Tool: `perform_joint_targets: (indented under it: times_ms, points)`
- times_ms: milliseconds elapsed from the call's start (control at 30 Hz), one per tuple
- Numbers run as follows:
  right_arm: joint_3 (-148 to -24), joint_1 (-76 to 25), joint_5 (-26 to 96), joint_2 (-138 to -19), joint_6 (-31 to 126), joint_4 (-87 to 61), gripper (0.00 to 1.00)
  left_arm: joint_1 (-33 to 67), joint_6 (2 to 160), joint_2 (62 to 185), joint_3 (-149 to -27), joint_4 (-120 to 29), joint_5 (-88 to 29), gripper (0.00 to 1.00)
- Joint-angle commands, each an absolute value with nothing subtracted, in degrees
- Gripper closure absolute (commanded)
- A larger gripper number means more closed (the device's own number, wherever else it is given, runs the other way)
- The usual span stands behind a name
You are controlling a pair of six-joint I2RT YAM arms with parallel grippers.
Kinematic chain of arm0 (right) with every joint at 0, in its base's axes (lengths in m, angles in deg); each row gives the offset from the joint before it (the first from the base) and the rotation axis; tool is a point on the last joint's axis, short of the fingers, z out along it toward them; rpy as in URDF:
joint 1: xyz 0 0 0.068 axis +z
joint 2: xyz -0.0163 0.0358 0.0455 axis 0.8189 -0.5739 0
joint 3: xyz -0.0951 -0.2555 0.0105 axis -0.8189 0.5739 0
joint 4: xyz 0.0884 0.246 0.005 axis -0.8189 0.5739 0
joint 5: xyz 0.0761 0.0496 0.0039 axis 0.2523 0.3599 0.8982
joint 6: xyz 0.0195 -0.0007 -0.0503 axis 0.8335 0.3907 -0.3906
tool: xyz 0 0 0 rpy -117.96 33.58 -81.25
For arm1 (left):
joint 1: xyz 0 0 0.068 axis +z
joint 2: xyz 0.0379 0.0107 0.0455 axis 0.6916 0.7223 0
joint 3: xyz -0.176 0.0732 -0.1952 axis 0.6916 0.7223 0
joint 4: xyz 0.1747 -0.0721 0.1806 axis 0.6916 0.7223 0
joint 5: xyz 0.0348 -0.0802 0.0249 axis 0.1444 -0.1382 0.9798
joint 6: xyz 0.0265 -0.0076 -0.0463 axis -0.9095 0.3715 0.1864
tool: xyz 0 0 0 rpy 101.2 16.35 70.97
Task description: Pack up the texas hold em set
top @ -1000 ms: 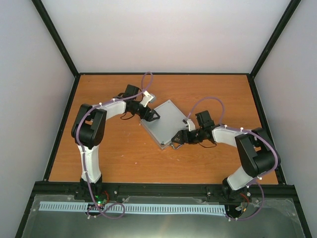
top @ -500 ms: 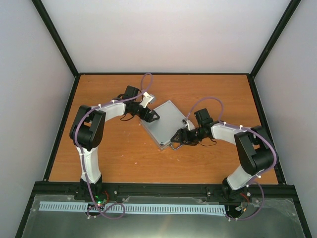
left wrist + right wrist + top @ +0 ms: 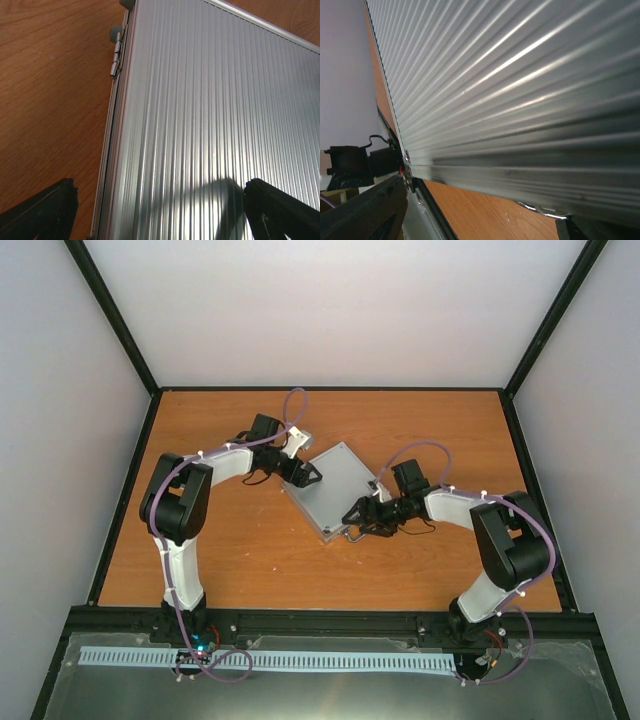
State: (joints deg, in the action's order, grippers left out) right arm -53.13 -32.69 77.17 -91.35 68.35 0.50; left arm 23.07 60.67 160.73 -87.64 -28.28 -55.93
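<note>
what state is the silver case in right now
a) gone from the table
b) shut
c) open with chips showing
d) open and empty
B: the case lies on the table with only its ribbed silver outside showing. No lining or chips can be seen in any view.

The case [image 3: 335, 490] is finished in pale silver, and fine parallel ribs are seen across its lid, lit in bright streaks. The table [image 3: 240, 560] is coloured a warm orange-brown with a faint wood grain. The left arm [image 3: 225, 462] and the right arm [image 3: 450, 508] are finished in white and black sections, and purple cables [image 3: 295, 405] are looped over them. The walls [image 3: 330, 310] are plain off-white.
</note>
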Motion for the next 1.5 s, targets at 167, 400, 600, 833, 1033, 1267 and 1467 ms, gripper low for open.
perform_joint_targets:
  times_ms: [167,400,600,833,1033,1267,1467]
  points:
    - [-51.7,-32.3,75.2,-89.5,76.4,-6.4,0.19,22.3,59.6,161.4,-86.1,-25.7,-53.5,0.08]
    - [-51.6,-32.5,74.4,-87.3,78.2,-6.5,0.20,22.3,59.7,161.4,-85.9,-25.9,-53.9,0.08]
    - [-52.3,-32.9,74.9,-86.7,78.7,-6.4,0.19,22.3,59.7,161.4,-85.5,-26.1,-54.0,0.08]
    - [-52.4,-32.9,75.3,-86.0,80.3,-7.6,0.20,22.3,59.8,161.1,-84.9,-26.4,-54.3,0.08]
    - [-52.3,-33.0,75.8,-84.4,81.7,-8.3,0.19,22.2,59.9,160.9,-84.3,-26.7,-54.4,0.08]
    - [-51.6,-33.0,75.5,-85.2,81.9,-9.3,0.19,22.2,60.0,160.7,-83.9,-26.9,-54.5,0.08]
    - [-51.3,-33.0,74.9,-84.7,80.5,-7.6,0.19,22.1,60.0,160.7,-83.8,-27.0,-54.5,0.08]
